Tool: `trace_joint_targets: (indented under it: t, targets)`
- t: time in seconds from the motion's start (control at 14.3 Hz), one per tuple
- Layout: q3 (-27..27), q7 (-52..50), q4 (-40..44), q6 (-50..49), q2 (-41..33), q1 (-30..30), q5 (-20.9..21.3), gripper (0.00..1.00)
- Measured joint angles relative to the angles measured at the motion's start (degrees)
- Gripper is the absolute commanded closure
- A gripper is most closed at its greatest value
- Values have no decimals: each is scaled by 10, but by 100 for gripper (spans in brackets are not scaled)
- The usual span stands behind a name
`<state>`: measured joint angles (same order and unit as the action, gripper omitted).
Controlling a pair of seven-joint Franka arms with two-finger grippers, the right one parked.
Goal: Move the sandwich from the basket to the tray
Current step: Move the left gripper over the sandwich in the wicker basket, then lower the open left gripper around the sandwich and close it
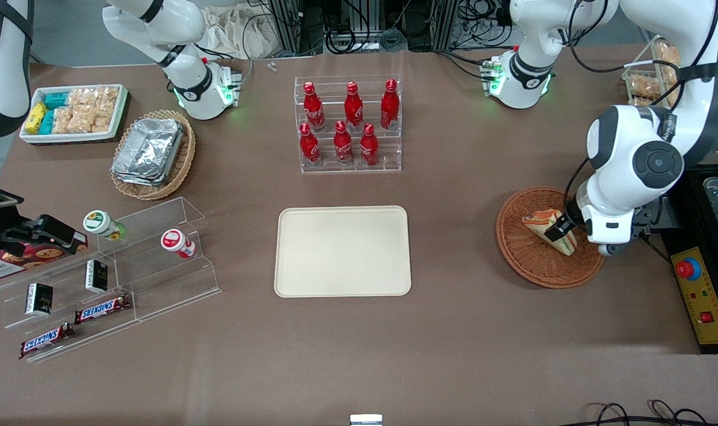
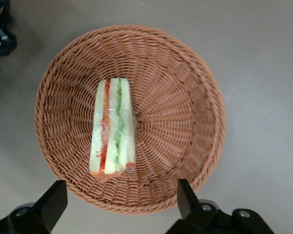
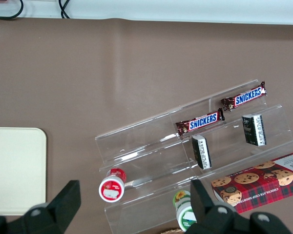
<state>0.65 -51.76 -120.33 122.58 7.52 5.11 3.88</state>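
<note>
The brown counter (image 1: 453, 331) carries the cream tray (image 1: 343, 251) at its middle, bare. Toward the working arm's end sits the round wicker basket (image 1: 524, 260), with the wrapped sandwich (image 2: 112, 127) lying inside. Above it hovers the hand (image 2: 121, 200), fingers (image 2: 52, 201) spread apart, grasping nothing.
</note>
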Motion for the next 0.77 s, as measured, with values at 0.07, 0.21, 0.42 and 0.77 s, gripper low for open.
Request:
trace_joint_targets:
  t: [0.07, 0.21, 0.42, 0.77]
  targets:
    - [-1, -8, -16, 20, 0, -5, 0, 0]
    - [-2, -12, -44, 58, 1, -17, -1, 0]
    - [-4, -12, -61, 72, 7, -28, -5, 0]
    - [-4, -39, -81, 126, 30, -29, -7, 0]
